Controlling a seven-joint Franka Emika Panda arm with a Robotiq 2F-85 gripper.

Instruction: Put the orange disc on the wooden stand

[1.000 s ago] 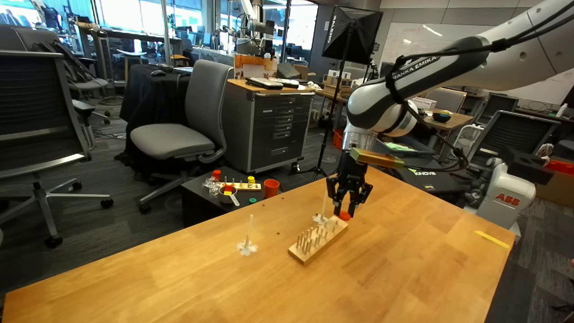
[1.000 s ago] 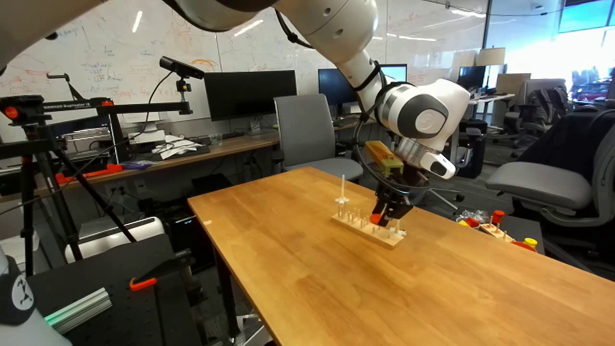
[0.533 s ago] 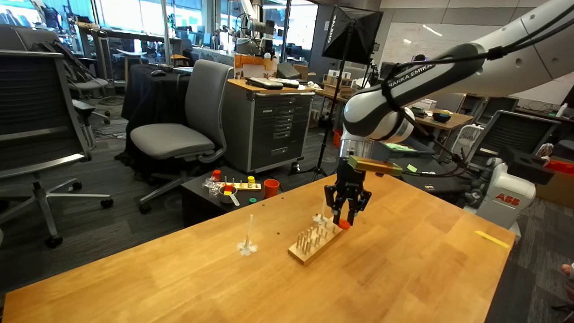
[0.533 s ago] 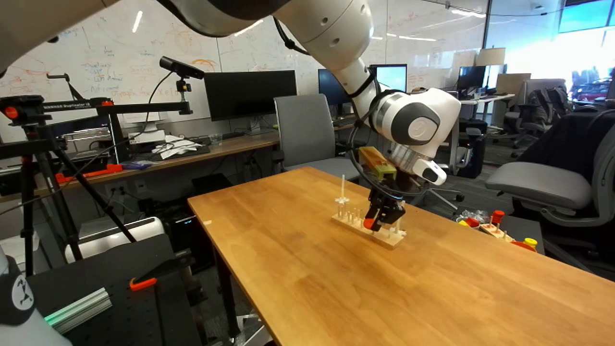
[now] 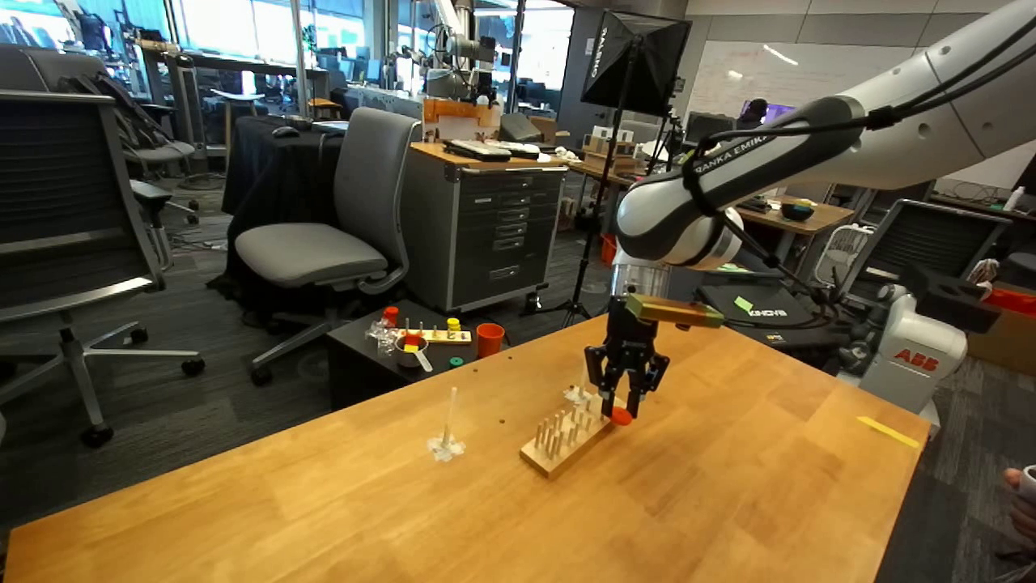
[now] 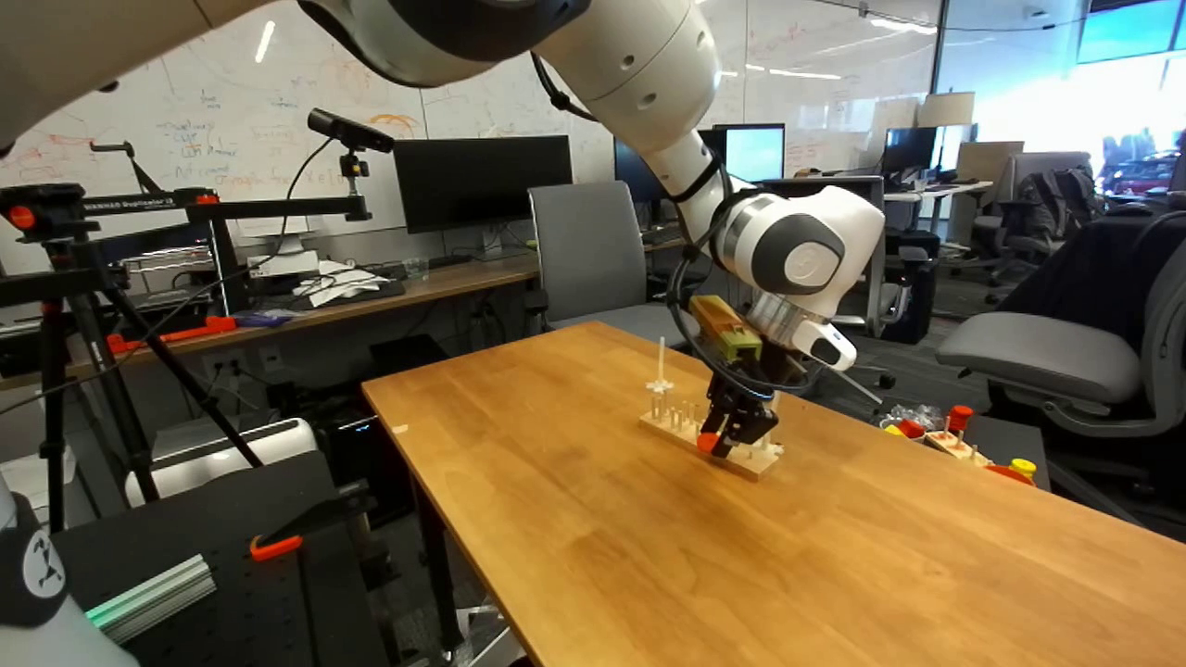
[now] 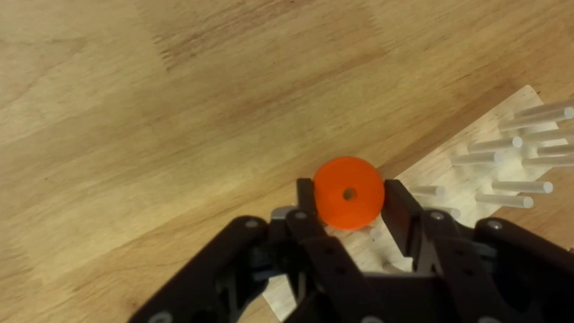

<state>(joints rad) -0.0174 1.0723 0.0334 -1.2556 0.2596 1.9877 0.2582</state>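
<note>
The orange disc [image 7: 349, 211] is flat and round with a small centre hole. My gripper [image 7: 349, 194] is shut on it, with one finger pad on each side of its rim. The disc also shows at the fingertips in both exterior views [image 5: 621, 416] [image 6: 707, 442]. The wooden stand [image 5: 576, 445] is a pale base with several thin upright pegs, and it shows in the wrist view too [image 7: 464, 180]. The disc is over the long edge of the stand near one end, apart from the taller pegs. My gripper hides part of that end. I cannot tell the disc's exact height.
Two single thin pale uprights stand taped to the table, one [image 5: 450, 421] away from the stand and one [image 5: 582, 376] close behind it near my gripper. A low black side table with a red cup [image 5: 489, 340] and small parts stands beyond the table edge.
My gripper has moved down with the orange disc still between its fingers. It has also shifted sideways toward the stand's long edge. The stand has not moved.
</note>
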